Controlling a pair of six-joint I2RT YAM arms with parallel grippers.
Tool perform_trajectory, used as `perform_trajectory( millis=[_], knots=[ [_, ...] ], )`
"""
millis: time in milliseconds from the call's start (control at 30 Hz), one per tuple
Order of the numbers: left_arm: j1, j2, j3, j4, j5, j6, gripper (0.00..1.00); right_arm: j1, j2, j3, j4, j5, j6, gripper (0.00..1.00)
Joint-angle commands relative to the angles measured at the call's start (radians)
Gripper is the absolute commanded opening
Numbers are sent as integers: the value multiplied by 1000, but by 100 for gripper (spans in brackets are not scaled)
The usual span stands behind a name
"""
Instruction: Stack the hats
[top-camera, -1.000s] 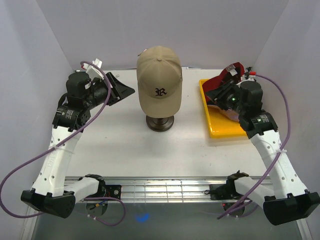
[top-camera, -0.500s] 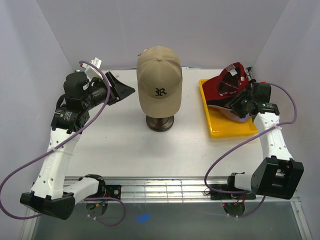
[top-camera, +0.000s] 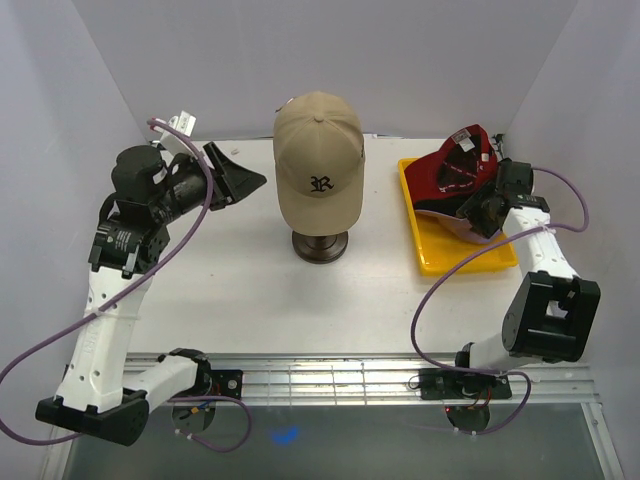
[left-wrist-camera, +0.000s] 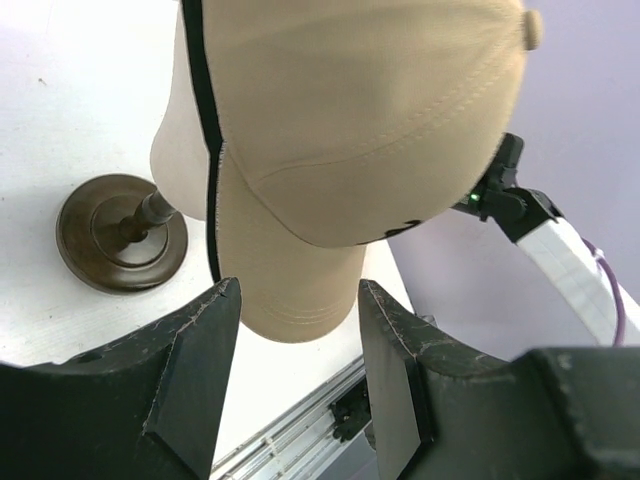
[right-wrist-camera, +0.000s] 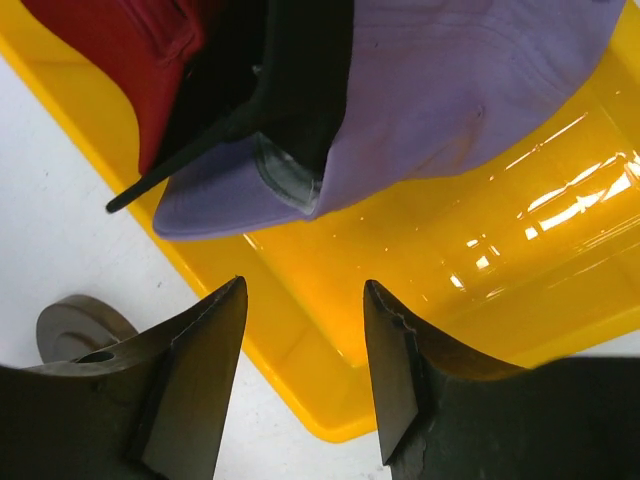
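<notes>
Right gripper (top-camera: 478, 213) — lowered toward the cap pile since a second ago, jaws now spread wider and empty. Forearm swung outward and elbow folded low, near 5 o'clock of the yellow tray (top-camera: 470, 262). Fingers aimed toward 8 o'clock over the tray's near half. Red cap (top-camera: 455, 168) lay on top of the pile with its inside showing, black cap (right-wrist-camera: 290, 60) beneath it, lavender cap (right-wrist-camera: 470, 90) lowest. Sat at 12 o'clock from the fingertips in the wrist view, just clear of them. Left gripper (top-camera: 243, 175) — shifted slightly toward 9 o'clock, jaws apart, holding nothing. Pointed at 3 o'clock toward the tan cap (top-camera: 318, 150) seated on the mannequin head (left-wrist-camera: 178, 150), near but not touching.
</notes>
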Motion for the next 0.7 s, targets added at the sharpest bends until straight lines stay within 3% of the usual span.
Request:
perform_trajectory(
  millis=[0,300,467,667],
  knots=[
    [-2,-36,73,-35,8,44,61,-5,48,62,51,46,-12,56],
    [0,-79,105,-33,42,44,61,-7,145,105,92,93,-15,56],
    [-2,-104,79,13,107,42,61,-8,176,109,92,112,-32,43],
    [0,-99,96,88,230,50,61,-10,190,107,94,116,-60,41]
  ],
)
